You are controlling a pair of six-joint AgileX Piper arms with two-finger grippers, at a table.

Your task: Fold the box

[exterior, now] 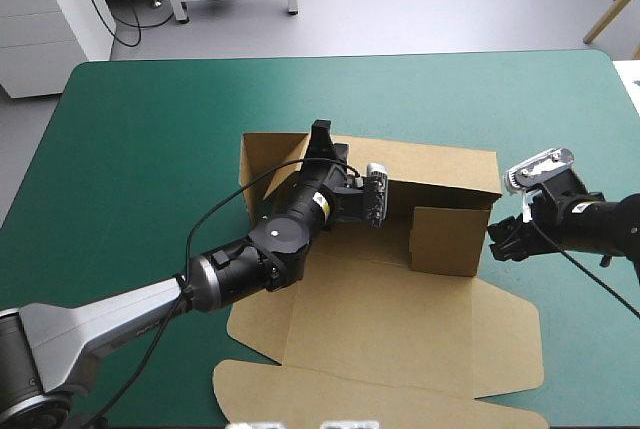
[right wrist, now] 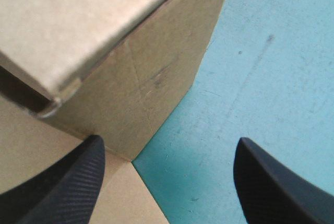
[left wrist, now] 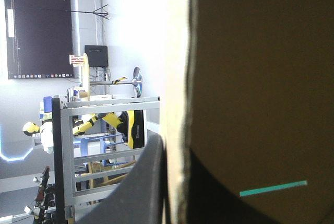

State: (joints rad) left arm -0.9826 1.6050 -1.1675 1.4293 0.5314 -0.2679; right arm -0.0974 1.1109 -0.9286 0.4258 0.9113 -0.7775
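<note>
Nearest bit: lid panel point(exterior: 400, 334) of box point(exterior: 445, 239) lying flat on teal-green cover point(exterior: 140, 149), trailing back under left arm. Right gripper point(exterior: 503, 239) sitting wide open just beside box's raised right wall, wall's corner poking in ahead between its fingers, one finger point(right wrist: 62, 187) hanging over board, other over bare cover. Further out, left gripper point(exterior: 321, 137) reaching across tray floor and pinching far wall point(left wrist: 177, 78), board edge sandwiched tight between black fingers. Far and side walls standing up.
</note>
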